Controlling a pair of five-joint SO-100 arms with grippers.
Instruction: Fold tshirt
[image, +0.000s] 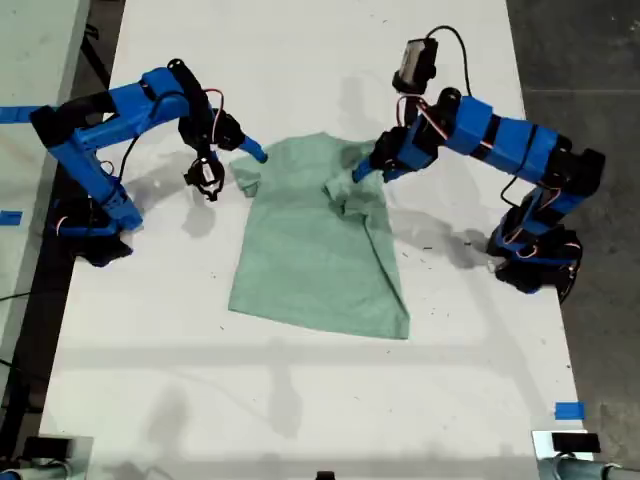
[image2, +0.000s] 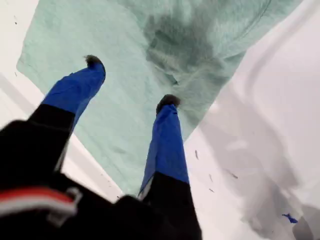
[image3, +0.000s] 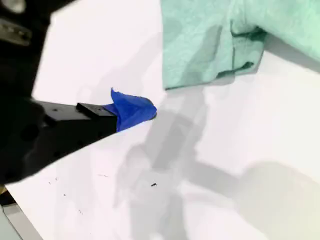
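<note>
The pale mint-green tshirt (image: 310, 250) lies on the white table (image: 300, 400), with its hem toward the exterior view's bottom. Its upper part is bunched and folded in near the exterior view's right sleeve. My first gripper (image: 362, 172) (image2: 131, 82) hangs open just above that bunched cloth (image2: 75, 30), with nothing between its fingers. My second gripper (image: 255, 152) (image3: 135, 111) hovers over bare table beside the other sleeve (image3: 200, 45), which is folded inward. Only one blue-tipped finger shows, and it holds nothing.
Both arm bases stand at the table's sides in the exterior view, one on the left (image: 95, 225) and one on the right (image: 535, 255). Blue tape marks (image: 568, 410) sit near the table's lower right. Dark floor (image: 600, 60) borders the table on the exterior view's right.
</note>
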